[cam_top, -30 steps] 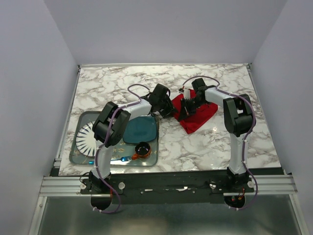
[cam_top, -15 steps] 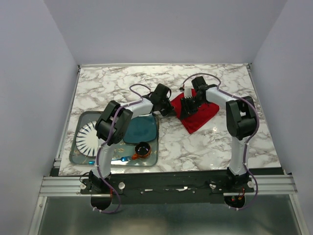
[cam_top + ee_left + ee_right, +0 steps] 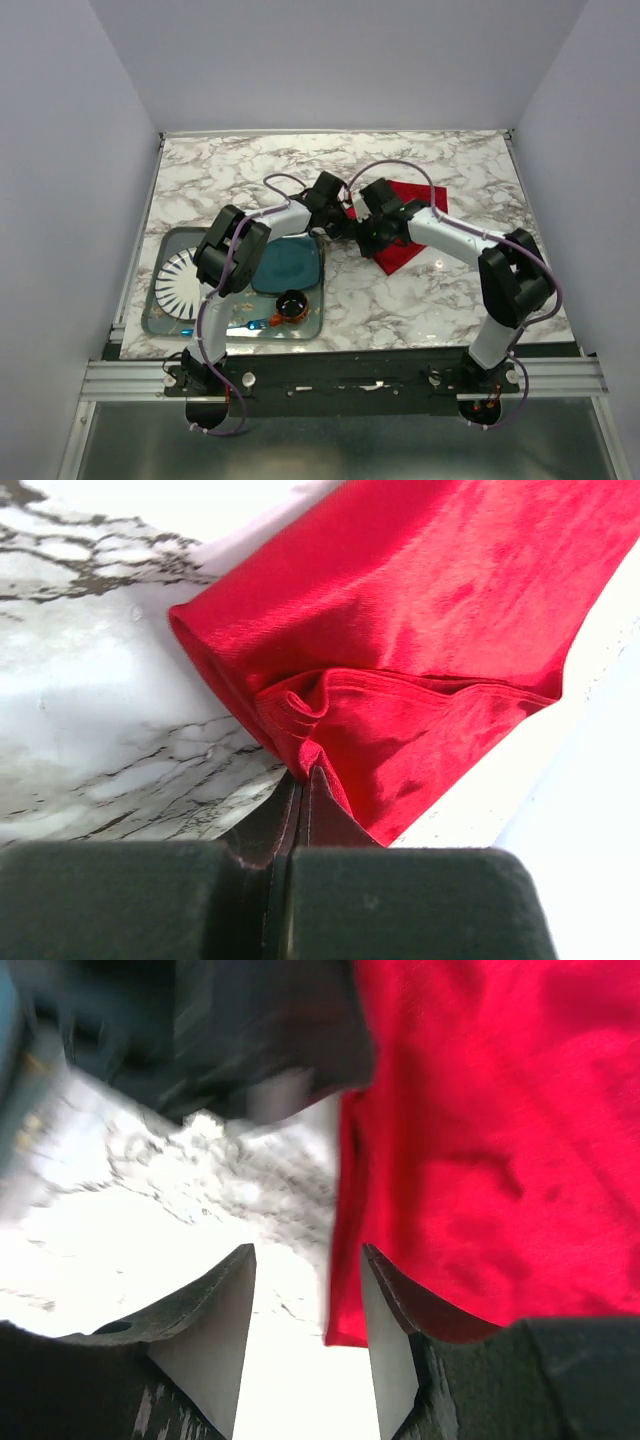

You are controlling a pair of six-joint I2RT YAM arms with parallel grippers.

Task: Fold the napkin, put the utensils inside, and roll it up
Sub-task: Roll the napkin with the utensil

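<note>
The red napkin (image 3: 415, 198) lies partly folded on the marble right of centre. My left gripper (image 3: 345, 224) is at its left corner; in the left wrist view it (image 3: 305, 772) is shut on a bunched fold of the napkin (image 3: 420, 620). My right gripper (image 3: 368, 240) sits close beside it over the napkin's near-left edge. In the right wrist view it (image 3: 305, 1260) is open, and the napkin (image 3: 500, 1140) has its edge hanging between the fingers, close to the right finger (image 3: 385, 1305). A utensil is in the glass tray.
A glass tray (image 3: 160, 325) at the left holds a white ribbed plate (image 3: 180, 280), a teal plate (image 3: 287, 265), a small brown cup (image 3: 291, 303) and a blue plastic utensil (image 3: 255, 323). The two wrists are almost touching over the napkin's left corner.
My left gripper shut on the napkin's left corner. My right gripper opened, let go of the cloth and swung left and nearer; the napkin now lies wider toward the back right.
</note>
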